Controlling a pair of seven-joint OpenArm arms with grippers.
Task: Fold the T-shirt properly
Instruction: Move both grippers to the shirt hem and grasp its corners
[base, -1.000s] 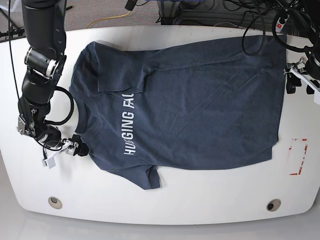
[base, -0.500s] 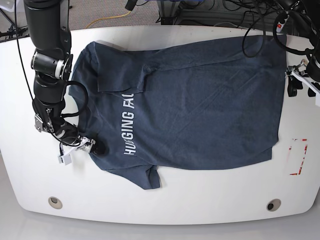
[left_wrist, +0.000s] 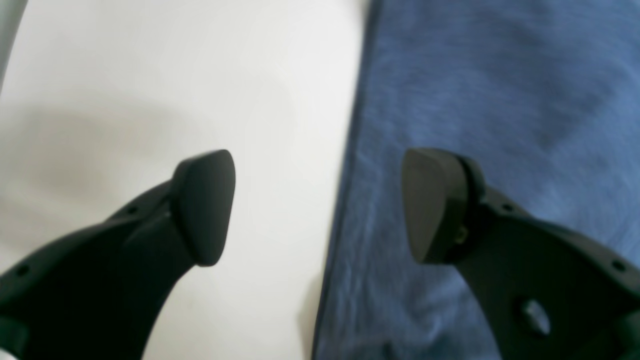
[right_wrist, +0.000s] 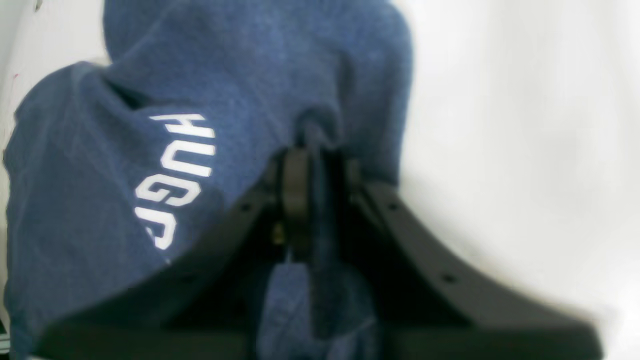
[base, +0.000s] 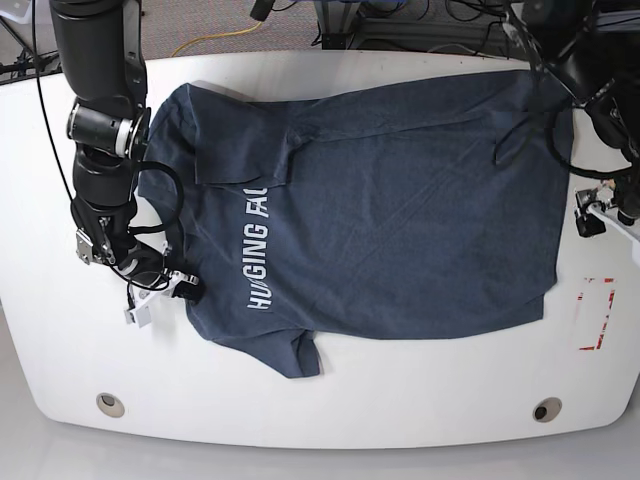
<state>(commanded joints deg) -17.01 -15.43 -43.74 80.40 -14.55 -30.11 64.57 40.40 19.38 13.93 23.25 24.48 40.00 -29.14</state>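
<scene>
In the base view, the right arm (base: 98, 130) reaches down along the left side of the white table (base: 400, 400), elbow bent, its wrist angled toward the collar edge of the T-shirt (base: 400, 200). The right gripper (base: 186, 288) sits at the shoulder edge near the neck, and the right wrist view shows its jaws clenched on a pinched ridge of navy cloth, with the white letters "HUG" (right_wrist: 175, 165) lying just to the left of the fingers (right_wrist: 295, 190). The T-shirt lies spread flat across the table, lettering up, collar toward the left side of the base view and hem toward its right; one sleeve is folded in over the chest and covers the end of the printed words. At the right edge of the base view the left gripper (base: 598, 213) hangs just beside the hem, its arm mostly cut off by the frame and tangled with black cables (base: 560, 60). The left wrist view shows its jaws released and wide apart, straddling the hem edge: one fingertip (left_wrist: 205, 205) over bare table, the other over cloth. Both wrist views are blurred.
</scene>
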